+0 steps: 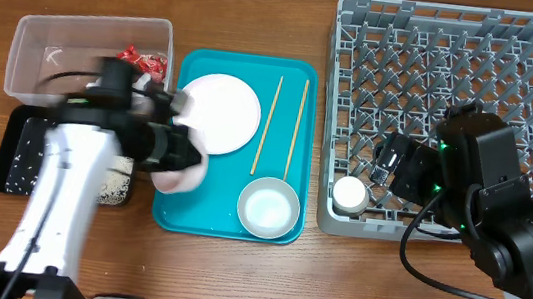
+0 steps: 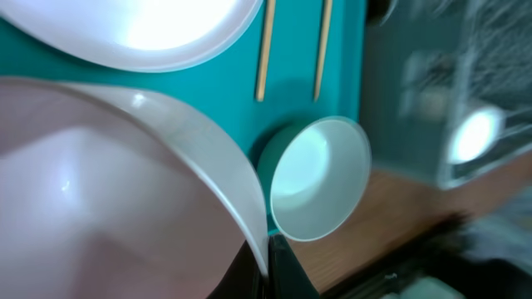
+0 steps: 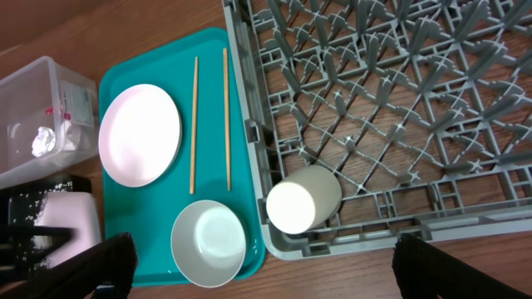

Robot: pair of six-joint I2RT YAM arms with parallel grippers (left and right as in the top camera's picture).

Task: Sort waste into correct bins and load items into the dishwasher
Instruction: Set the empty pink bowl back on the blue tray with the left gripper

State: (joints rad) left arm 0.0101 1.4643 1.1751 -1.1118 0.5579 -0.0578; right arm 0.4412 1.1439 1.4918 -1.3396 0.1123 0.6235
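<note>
Robot lab tabletop; wooden table (image 1: 231, 281), grey dish rack (image 1: 335, 107), teal tray (image 1: 225, 200)

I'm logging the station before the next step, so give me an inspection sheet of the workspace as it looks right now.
Surface: wooden table, bearing a teal tray.
Job's things: red wrapper and tissue in clear tub; rice in black tray; small plate, chopsticks, bowl on teal tray; cup lying in dish rack.
Clutter: nothing seen.
Grippers: left gripper holds pink bowl tilted; right gripper open, empty, near cup.
Cables: black cable on right arm.
Surroundings: nothing seen.
</note>
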